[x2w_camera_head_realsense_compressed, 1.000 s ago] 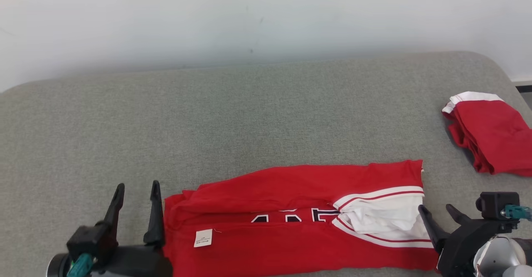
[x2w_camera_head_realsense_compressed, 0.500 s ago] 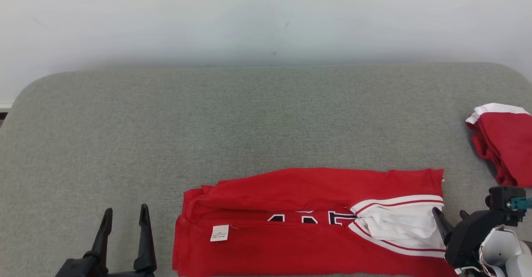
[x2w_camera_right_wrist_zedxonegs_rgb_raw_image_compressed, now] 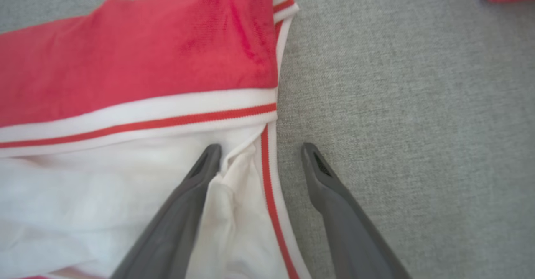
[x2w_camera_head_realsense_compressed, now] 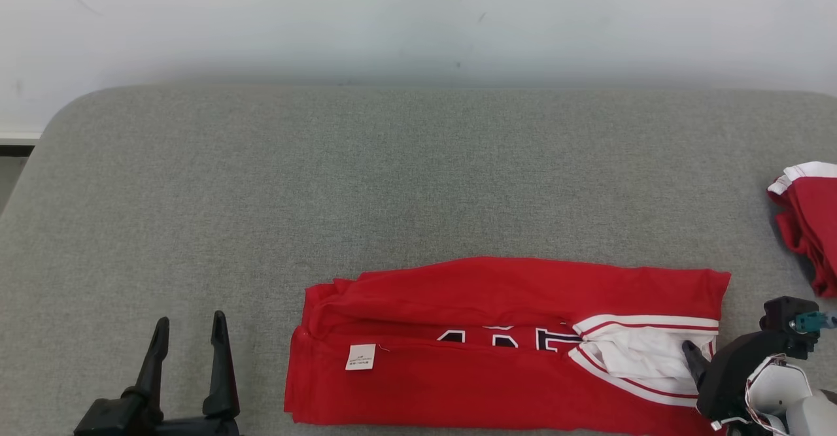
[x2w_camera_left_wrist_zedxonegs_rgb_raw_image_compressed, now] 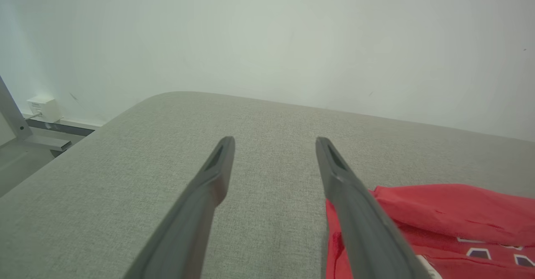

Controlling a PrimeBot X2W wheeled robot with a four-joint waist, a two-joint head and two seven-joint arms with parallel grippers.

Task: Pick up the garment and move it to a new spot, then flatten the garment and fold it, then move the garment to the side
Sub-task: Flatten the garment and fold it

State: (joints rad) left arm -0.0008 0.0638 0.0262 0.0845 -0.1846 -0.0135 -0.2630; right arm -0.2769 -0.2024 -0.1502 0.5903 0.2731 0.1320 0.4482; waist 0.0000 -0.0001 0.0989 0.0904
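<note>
Left pincer, head view: fingers spread, nothing between them, base cut off by the lower frame edge; it stands over bare grey tabletop, near the garment's folded end but apart from it. Right pincer: one dark fingertip shows on the white panel at the garment's opposite end; the other is hidden behind the wrist housing. Garment: red, folded into a long band on the robot's side of the tabletop; white trim with a red stripe; a white tag; dark lettering half covered by the fold and unreadable. A second red garment lies well apart, cut off by the frame edge.

Left wrist view: left pincer spread wide over bare tabletop; garment just beside one finger and partly hidden behind it.

Right wrist view: right pincer spread, pinching nothing; one finger lies over the white inner cloth of the garment, the other over bare tabletop; the striped hem runs between them; contact with the cloth cannot be confirmed.
</note>
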